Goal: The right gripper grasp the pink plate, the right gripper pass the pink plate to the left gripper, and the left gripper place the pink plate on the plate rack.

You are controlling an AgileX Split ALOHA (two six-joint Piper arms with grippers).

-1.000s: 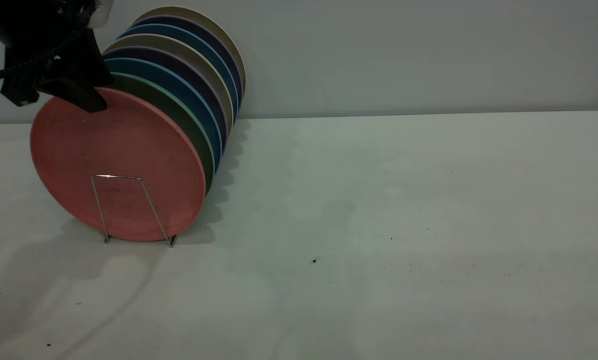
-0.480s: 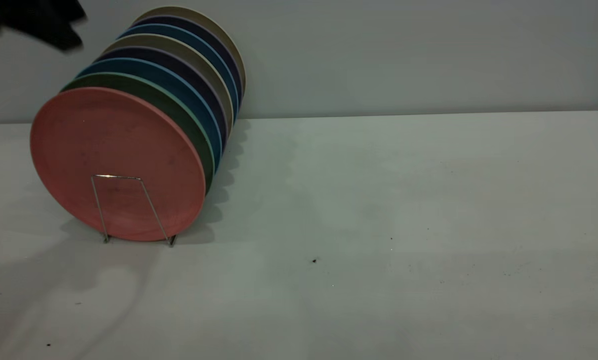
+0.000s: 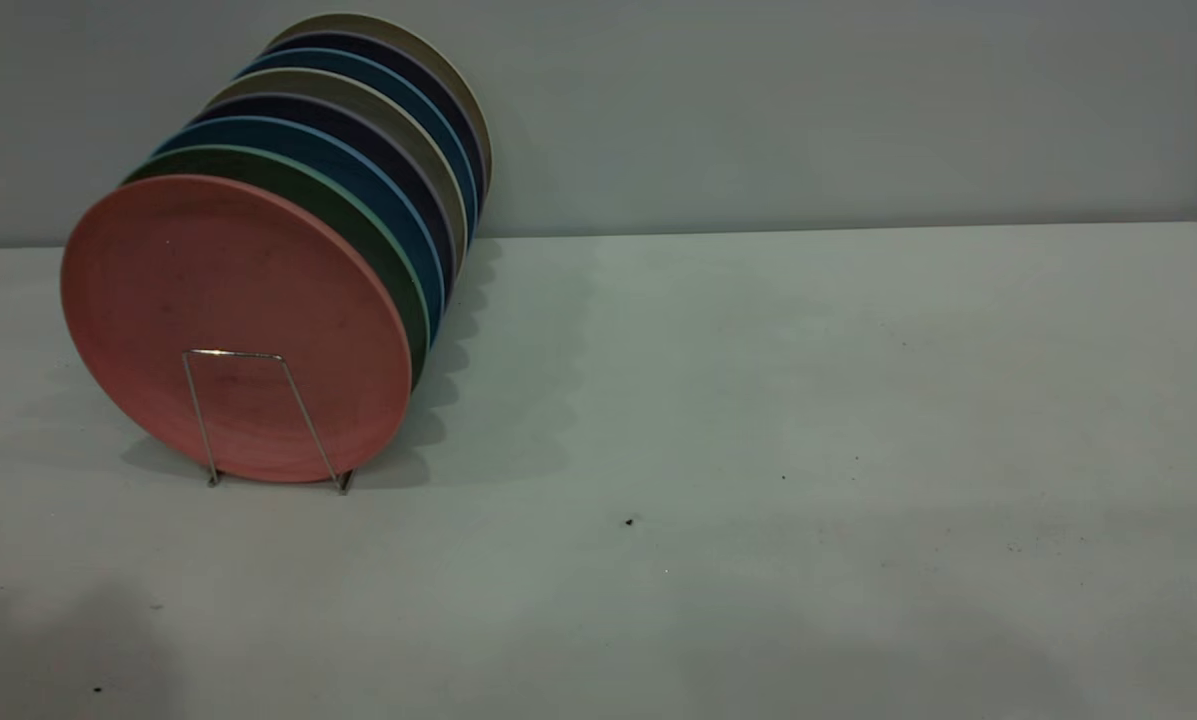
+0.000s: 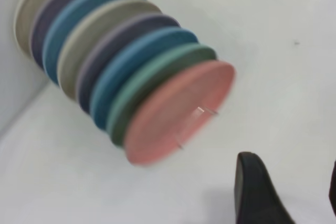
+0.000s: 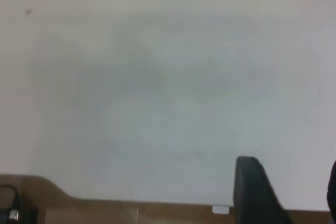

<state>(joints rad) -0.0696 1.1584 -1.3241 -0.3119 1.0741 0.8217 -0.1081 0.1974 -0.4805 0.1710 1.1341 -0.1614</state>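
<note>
The pink plate stands upright at the front of the plate rack, behind its front wire loop. It also shows in the left wrist view. The left gripper is open and empty, apart from the plate and above the table. The right gripper is open and empty over the bare table near its edge. Neither gripper shows in the exterior view.
Behind the pink plate stand a green plate and several blue, dark and beige plates in the same rack. The white table stretches to the right. A brown strip runs along the table edge.
The left gripper has let go of the pink plate's top rim and risen out of the exterior view. The plate stays in the rack.
</note>
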